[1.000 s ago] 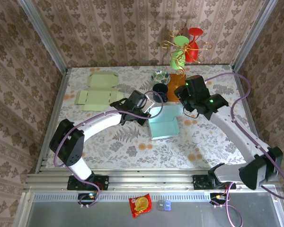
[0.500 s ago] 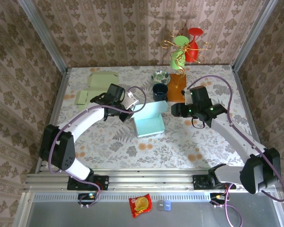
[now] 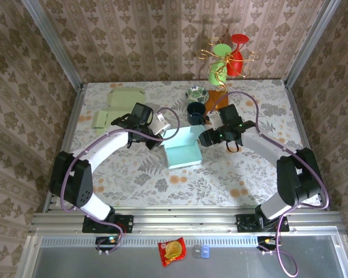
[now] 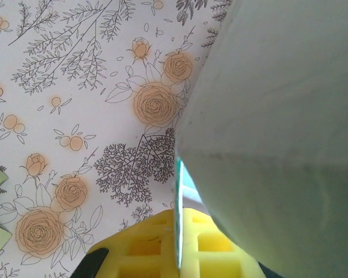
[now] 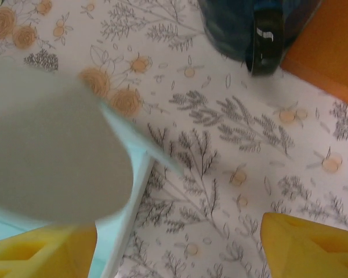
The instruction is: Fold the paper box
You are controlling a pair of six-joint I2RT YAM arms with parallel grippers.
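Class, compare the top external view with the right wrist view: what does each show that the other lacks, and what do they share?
Top external: flat green cardboard, the cup rack, a patterned bowl, a snack packet. Right wrist: the yellow pads of the right pincer, spread open. Shared: the blue paper box, dark mug, orange board, floral tablecloth.

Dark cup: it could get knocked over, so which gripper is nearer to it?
Right. The right gripper sits open just on the near side of the cup. The left gripper is farther to the left, shut on the box.
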